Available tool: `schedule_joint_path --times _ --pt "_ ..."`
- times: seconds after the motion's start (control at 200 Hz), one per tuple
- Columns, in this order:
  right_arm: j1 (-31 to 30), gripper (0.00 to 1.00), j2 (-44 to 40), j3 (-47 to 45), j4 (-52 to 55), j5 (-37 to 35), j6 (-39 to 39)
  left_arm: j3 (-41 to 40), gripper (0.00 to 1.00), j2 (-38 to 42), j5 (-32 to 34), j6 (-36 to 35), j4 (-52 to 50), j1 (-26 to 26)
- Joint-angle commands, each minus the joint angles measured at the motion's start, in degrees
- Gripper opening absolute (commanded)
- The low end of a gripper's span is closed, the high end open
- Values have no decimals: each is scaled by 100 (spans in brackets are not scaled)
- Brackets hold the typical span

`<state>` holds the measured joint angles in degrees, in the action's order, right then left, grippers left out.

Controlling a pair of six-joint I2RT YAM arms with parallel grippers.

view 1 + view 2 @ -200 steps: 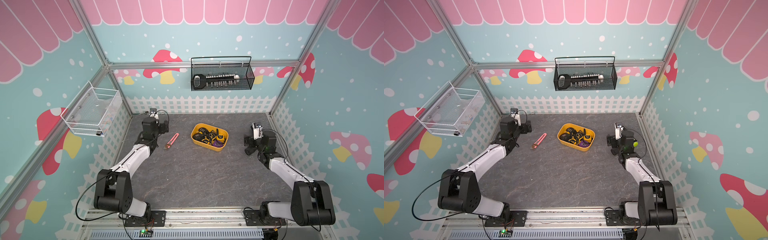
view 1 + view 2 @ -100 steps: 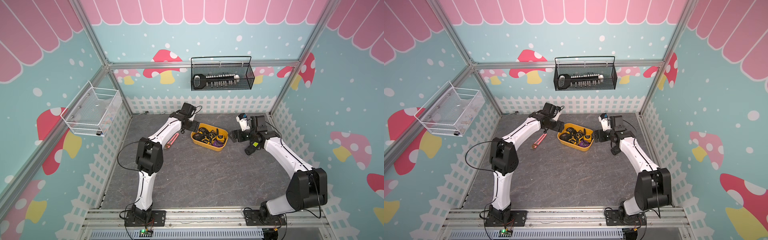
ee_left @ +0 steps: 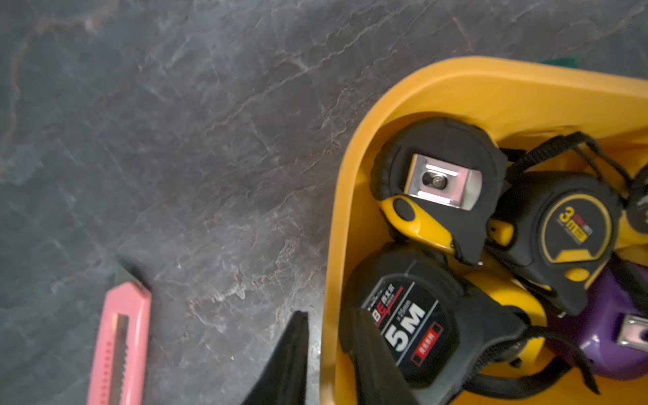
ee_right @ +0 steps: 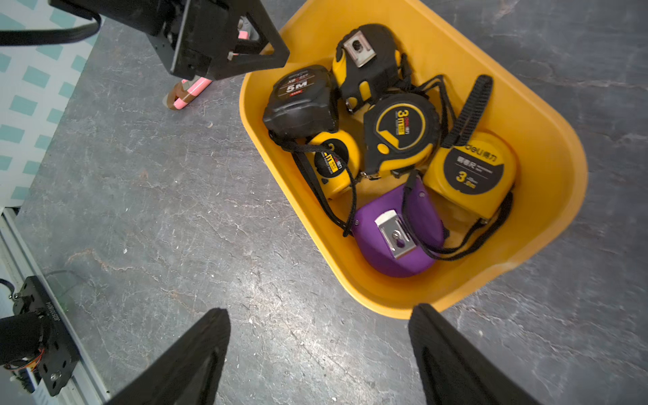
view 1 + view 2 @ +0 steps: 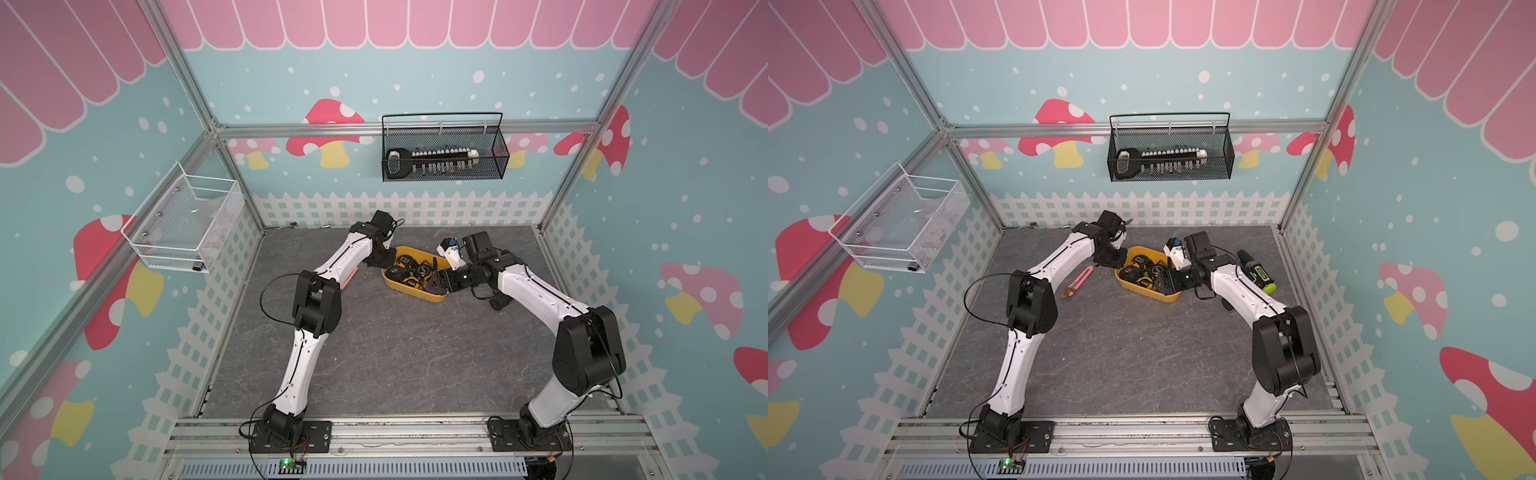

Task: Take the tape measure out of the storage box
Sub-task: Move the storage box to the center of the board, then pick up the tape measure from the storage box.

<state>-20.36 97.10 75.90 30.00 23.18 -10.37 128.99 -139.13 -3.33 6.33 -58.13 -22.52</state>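
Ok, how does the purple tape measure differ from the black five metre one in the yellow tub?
The purple tape measure lies belt clip up, its label hidden; the black 5M tape measure lies label up. The purple one has a rounded body; the black one is blockier. Both sit in the storage box.

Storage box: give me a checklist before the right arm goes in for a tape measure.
1. Left gripper clamped on the storage box wall, one finger each side: ok.
2. Right gripper open and empty: ok.
3. Right gripper centred over the purple tape measure: not ok; it hangs at the box's end rim.
4. Straps untangled: not ok; black straps loop across neighbours, including the purple one.
5. Pink utility knife clear of the box: ok, lying apart from it.
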Motion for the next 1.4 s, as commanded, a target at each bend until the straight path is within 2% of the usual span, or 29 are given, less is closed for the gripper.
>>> schedule_joint_path --times 0.0,0.07,0.345,0.45,0.505,0.535,0.585,0.71,0.961,1.186,1.396 --pt "-82 85 168 297 179 214 -35 -266 9 157 63 268 -205 11" --pt "-115 85 257 424 203 273 -44 -589 0 380 103 358 -208 11" --pt "-222 83 553 698 251 489 -132 -2170 1 1589 338 797 -164 2" --pt "-240 82 641 722 206 593 -183 -2544 19 1935 499 845 -161 2" --pt "-240 82 682 742 212 626 -198 -2619 44 2073 612 822 -171 -24" --pt "-240 82 687 747 209 641 -202 -2617 53 2144 682 798 -166 -52" --pt "-240 83 696 766 215 657 -209 -2554 62 2265 796 738 -167 -68" --pt "-240 84 652 760 216 703 -220 -2130 78 2374 985 491 -307 -574" --pt "-229 84 550 668 309 690 -176 -717 81 1337 410 240 -1185 -893" --pt "-166 84 332 408 299 521 -167 -474 82 775 820 83 -1284 -915" --pt "-48 84 266 159 125 702 -288 -463 83 509 982 20 -1364 -918"
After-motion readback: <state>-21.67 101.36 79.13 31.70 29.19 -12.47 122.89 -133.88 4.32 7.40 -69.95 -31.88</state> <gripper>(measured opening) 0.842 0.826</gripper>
